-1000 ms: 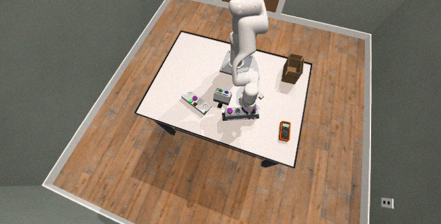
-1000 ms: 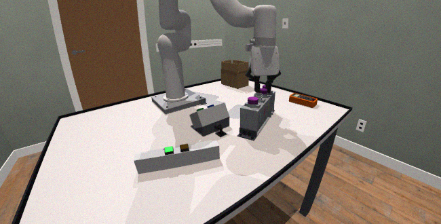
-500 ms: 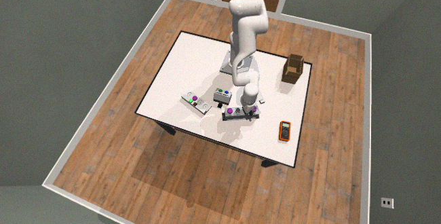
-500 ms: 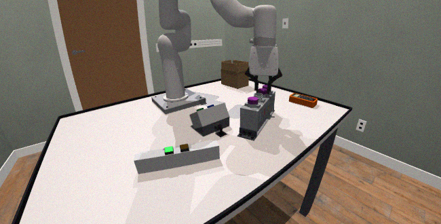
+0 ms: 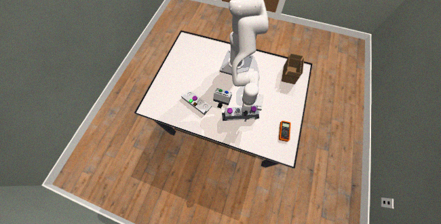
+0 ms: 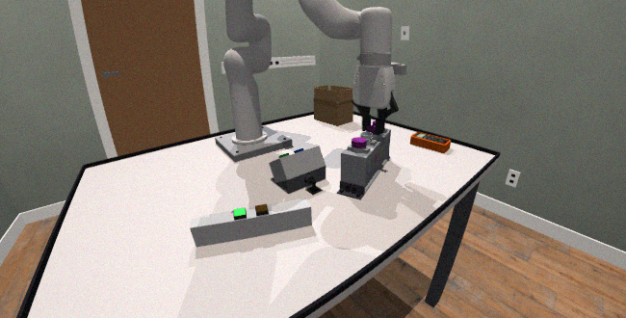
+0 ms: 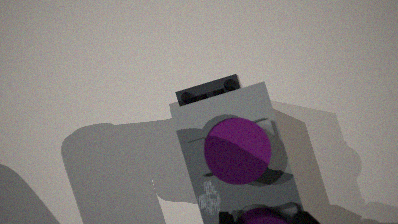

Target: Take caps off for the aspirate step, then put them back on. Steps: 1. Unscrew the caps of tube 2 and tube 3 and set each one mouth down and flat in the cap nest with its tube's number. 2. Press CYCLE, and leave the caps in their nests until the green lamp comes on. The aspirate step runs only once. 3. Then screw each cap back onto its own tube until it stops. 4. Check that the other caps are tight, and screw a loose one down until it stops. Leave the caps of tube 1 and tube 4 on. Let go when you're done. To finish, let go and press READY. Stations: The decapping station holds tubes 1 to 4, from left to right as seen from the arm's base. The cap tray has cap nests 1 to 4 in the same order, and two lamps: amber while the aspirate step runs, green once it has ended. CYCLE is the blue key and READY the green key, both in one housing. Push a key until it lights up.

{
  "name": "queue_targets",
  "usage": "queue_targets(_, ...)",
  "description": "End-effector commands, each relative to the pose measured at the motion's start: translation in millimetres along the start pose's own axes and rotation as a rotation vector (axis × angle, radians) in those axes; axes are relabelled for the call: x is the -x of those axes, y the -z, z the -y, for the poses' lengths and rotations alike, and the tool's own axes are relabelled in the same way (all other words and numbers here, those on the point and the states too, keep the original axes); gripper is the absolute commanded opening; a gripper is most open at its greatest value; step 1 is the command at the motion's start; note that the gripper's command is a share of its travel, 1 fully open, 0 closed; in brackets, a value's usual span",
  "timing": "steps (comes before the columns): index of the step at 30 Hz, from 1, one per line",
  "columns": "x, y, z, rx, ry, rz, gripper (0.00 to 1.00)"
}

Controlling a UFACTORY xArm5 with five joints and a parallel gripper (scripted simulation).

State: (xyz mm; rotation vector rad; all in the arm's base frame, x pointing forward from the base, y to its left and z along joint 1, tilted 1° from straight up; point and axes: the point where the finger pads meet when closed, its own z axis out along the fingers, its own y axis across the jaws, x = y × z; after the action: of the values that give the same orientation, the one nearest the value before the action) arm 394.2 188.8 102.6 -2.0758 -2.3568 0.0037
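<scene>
1. Top view, arm: the white arm rises from its base plate and folds toward 6 o'clock. Its wrist hangs straight down over the decapping station.
2. Top view, hand: the gripper sits on the station's row, closed on a cap that the wrist mostly hides.
3. Top view, containers: a purple cap sits at the station's 9 o'clock end and another at its 3 o'clock end. One position just left of the gripper looks pale and uncapped.
4. Top view, tray: the cap tray lies at 9 o'clock from the station. It holds one purple cap beside a lit green lamp.
5. Top view, keys: the key housing lies between the tray and the station.
6. Exterior view, arm: the forearm stands vertical and the gripper points down.
7. Exterior view, hand: the dark fingers are clamped on a purple cap on top of the station.
8. Exterior view, caps: a second purple cap stands upright on the near end, at 7 o'clock from the held one.
9. Exterior view, tray: the tray shows a bright green lamp and a dull amber lamp.
10. Wrist view: the station runs from 12 to 6 o'clock. One round purple cap sits flat on it, half in shadow.
11. Wrist view, hand: at the 6 o'clock edge the gripped purple cap shows between the dark fingertips.
</scene>
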Motion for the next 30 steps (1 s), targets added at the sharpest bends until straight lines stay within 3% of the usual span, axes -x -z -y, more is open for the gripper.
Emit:
queue_targets(1,-0.5,1.2,-1.5,0.007,-0.279,0.005,0.0)
queue_targets(6,-0.5,1.1,-1.5,0.007,-0.4,0.005,0.0)
queue_targets(13,-0.5,1.1,-1.5,0.007,-0.4,0.005,0.0)
queue_targets(14,-0.5,1.1,-1.5,0.007,-0.4,0.005,0.46)
queue_targets(26,-0.5,1.1,-1.5,0.007,-0.4,0.005,0.46)
queue_targets(30,-0.6,13.1,-1.4,0.007,-0.4,0.005,0.46)
